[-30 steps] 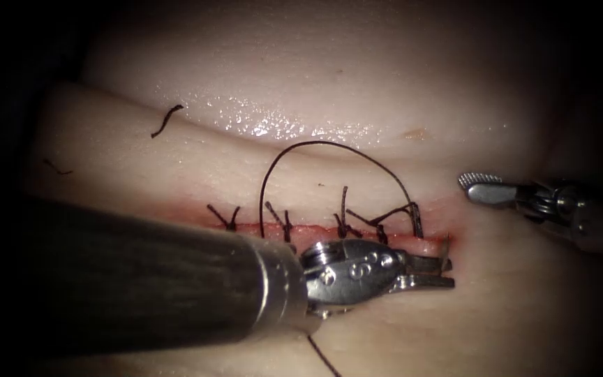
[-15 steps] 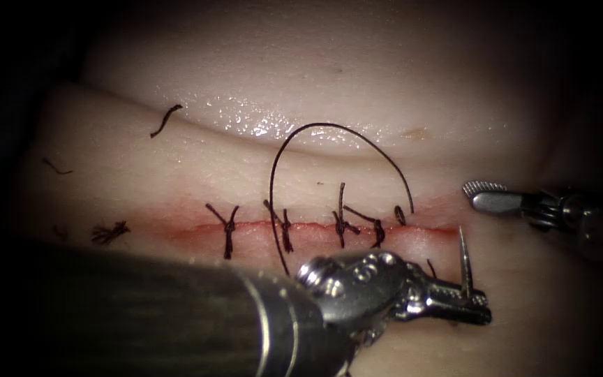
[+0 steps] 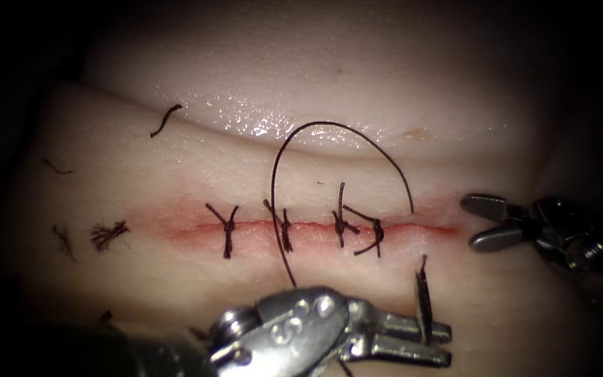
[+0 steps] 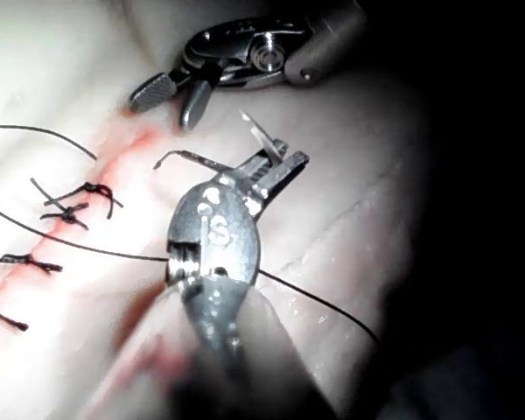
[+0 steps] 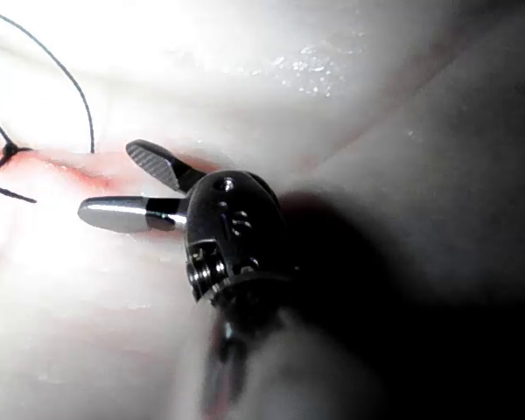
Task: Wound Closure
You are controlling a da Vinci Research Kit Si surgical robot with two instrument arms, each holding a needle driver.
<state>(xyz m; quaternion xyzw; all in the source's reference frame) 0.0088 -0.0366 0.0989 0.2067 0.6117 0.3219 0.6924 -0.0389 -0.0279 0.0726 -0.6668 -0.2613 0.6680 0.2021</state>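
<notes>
Steel needle [image 3: 423, 301] is clamped in the left tool [image 3: 413, 338], out of the tissue [image 3: 176, 160] near the cut [image 3: 315, 225]; right tool [image 3: 486, 223] gapes empty; thread [image 3: 336, 132] trails.

The left end effector [image 3: 441, 342] comes in low from the left, wrist bent, its jaws clamped on the needle [image 3: 421, 300] near the blunt end, and is also seen up close [image 4: 280, 162]. The right end effector [image 3: 479, 223] reaches in from the right, jaws parted and holding nothing, seen too from its own wrist [image 5: 114, 184].
</notes>
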